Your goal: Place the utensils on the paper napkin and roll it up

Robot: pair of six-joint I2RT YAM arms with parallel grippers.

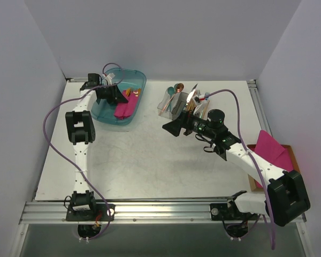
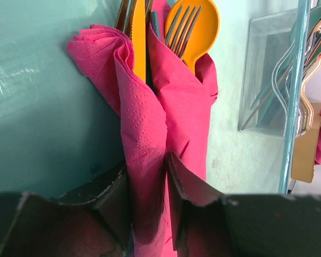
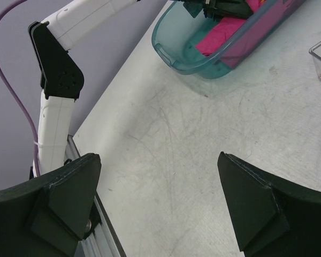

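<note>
Left end effector [image 2: 147, 166] clamps the rolled paper napkin [image 2: 176, 107], utensils [image 2: 190, 29] poking out, in the teal bin [image 2: 37, 107]; right end effector [image 3: 159, 158] hangs spread apart above the table [image 3: 203, 123].

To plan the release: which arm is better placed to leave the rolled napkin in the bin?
Left. The left gripper is shut on the paper napkin inside the teal bin; the right gripper is open over the table.
</note>
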